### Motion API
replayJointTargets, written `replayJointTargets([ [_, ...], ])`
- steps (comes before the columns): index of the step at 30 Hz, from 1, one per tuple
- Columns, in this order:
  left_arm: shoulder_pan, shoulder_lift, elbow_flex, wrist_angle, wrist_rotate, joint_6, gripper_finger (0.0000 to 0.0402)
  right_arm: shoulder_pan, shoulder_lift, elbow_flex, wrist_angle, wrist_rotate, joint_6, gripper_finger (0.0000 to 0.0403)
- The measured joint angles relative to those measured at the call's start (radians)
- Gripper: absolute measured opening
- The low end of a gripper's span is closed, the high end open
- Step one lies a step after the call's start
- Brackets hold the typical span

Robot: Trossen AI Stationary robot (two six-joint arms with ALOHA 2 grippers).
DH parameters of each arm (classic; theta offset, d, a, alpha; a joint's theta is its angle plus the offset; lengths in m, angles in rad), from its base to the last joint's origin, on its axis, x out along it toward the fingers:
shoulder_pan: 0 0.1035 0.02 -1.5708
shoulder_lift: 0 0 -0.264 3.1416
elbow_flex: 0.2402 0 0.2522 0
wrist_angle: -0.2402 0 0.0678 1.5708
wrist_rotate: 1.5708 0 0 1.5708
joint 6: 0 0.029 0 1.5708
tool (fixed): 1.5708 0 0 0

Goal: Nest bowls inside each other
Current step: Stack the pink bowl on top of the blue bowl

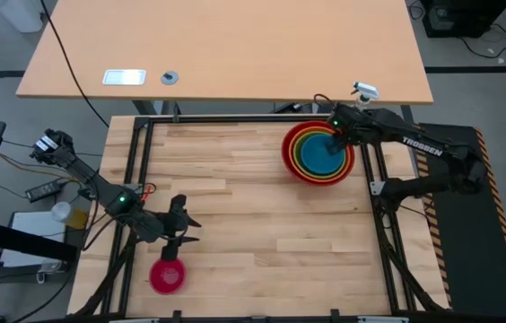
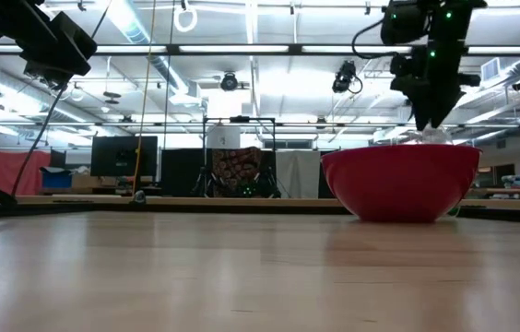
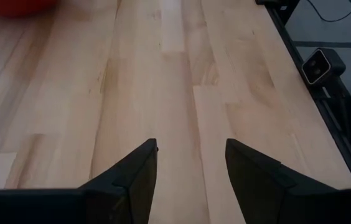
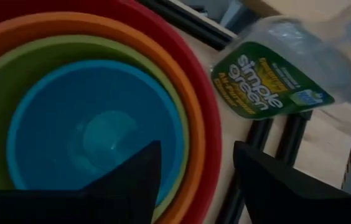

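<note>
A red bowl stands on the table at the far right, with the orange, lime green and blue bowls nested in it. My right gripper hangs open just above the stack's far right rim, with nothing between its fingers. A pink bowl rests alone on its base at the near left. My left gripper hovers open right beside the pink bowl, on its far side, over bare wood.
A clear spray bottle with a green label stands just beyond the red bowl at the table's far right corner, its white trigger past the frame rail. The middle of the wooden table is bare. A black frame borders the table.
</note>
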Motion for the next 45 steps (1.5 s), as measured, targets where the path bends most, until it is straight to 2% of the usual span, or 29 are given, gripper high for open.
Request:
replayJointTargets([
  [8,0.0,0.0,0.0,0.0,0.011,0.0,0.0192,0.054,0.001,-0.075,-0.003,0.007,0.022,0.0201],
  [13,0.007,0.0,0.0,-0.003,0.098,-0.039,0.0192,0.105,0.0,-0.083,0.011,-0.019,0.041,0.0201],
  [17,0.021,0.0,0.0,-0.063,0.243,-0.091,0.0192,0.192,-0.001,-0.054,0.052,-0.037,0.055,0.02],
  [20,-0.004,0.0,0.0,-0.125,0.309,-0.096,0.0192,0.267,-0.001,-0.032,0.086,-0.038,0.069,0.0198],
  [23,-0.056,0.0,0.0,-0.16,0.323,-0.109,0.0192,0.341,-0.002,-0.022,0.124,-0.026,0.09,0.0197],
  [28,-0.117,0.008,0.0,-0.198,0.326,-0.198,0.0192,0.437,-0.002,-0.018,0.161,0.063,0.097,0.0196],
  [33,-0.123,0.109,0.0,-0.218,0.35,-0.259,0.0192,0.499,-0.001,-0.018,0.205,0.116,0.091,0.0196],
  [40,-0.123,0.28,0.019,-0.196,0.45,-0.255,0.0192,0.528,-0.001,-0.018,0.239,0.119,0.089,0.0196],
  [45,-0.124,0.37,0.059,-0.243,0.473,-0.252,0.0182,0.534,-0.001,-0.018,0.249,0.119,0.088,0.0196],
])
